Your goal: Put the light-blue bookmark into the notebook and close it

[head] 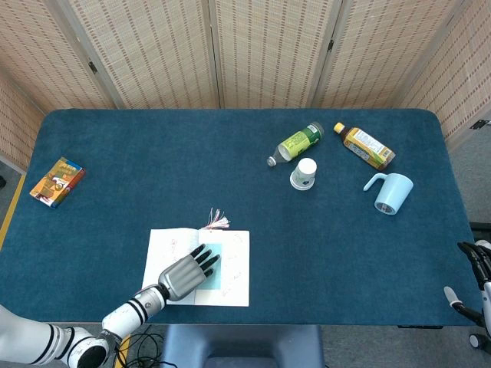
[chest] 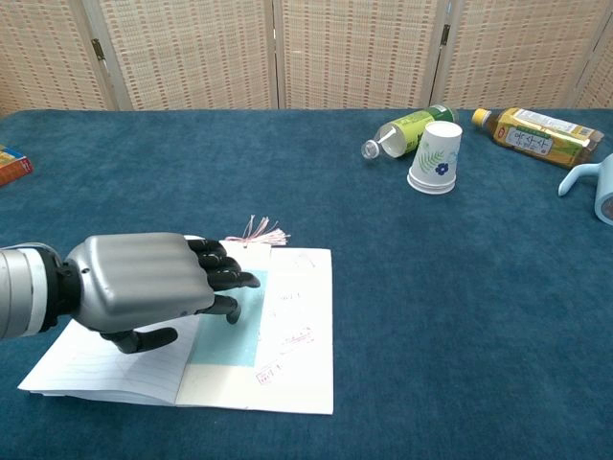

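Observation:
The open notebook (head: 230, 270) (chest: 292, 340) lies near the table's front edge with white pages up. The light-blue bookmark (head: 212, 270) (chest: 235, 333) lies flat on its middle, its pink tassel (head: 217, 221) (chest: 257, 231) trailing off the far edge onto the cloth. My left hand (head: 184, 276) (chest: 148, 287) is palm down over the notebook's left page, its fingertips (chest: 230, 281) resting on the bookmark, holding nothing. My right hand (head: 476, 270) shows only as a sliver at the right edge of the head view, off the table.
Far right stand a green bottle (head: 295, 142) on its side, an upturned paper cup (head: 304, 173), an amber bottle (head: 366, 146) and a light-blue mug (head: 390, 192). A small colourful box (head: 57, 182) lies at the left edge.

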{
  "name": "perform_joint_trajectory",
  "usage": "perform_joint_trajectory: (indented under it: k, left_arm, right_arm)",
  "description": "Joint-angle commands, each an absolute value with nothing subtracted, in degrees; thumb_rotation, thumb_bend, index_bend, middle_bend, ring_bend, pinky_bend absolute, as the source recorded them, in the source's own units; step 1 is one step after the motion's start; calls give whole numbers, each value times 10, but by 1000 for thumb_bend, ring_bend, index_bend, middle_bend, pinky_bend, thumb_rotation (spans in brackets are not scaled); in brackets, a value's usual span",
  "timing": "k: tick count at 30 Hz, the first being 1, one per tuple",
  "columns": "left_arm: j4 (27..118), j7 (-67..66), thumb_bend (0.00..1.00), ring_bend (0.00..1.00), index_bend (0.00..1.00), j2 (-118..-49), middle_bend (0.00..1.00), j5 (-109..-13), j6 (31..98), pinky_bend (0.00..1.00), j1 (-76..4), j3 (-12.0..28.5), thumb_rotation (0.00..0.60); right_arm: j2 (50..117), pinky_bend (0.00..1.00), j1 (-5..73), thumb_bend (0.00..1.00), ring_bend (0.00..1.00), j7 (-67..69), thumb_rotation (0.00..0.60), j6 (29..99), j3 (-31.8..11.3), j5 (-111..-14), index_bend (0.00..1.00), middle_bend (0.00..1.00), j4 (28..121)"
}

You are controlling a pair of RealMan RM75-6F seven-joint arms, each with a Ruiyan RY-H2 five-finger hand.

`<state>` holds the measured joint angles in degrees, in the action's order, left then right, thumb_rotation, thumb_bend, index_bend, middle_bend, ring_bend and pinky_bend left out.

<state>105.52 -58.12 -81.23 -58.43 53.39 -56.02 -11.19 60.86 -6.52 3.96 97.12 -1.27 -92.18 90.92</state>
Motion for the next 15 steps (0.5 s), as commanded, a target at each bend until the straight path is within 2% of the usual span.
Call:
perform_joint_trajectory:
  k: [1, 15]
  left_arm:
    - [1054, -582, 542, 0, 231, -813, 0, -582, 533, 90, -560, -111, 600]
    - [1074, -563, 542, 0, 221, -791, 0, -608, 546, 90, -553, -102, 600]
  right_arm:
    - [609, 205, -65, 177, 141, 39, 600, 971, -13, -922, 136, 177, 909]
    - [608, 205, -66, 173, 141, 38, 600, 973, -14, -923, 136, 177, 911]
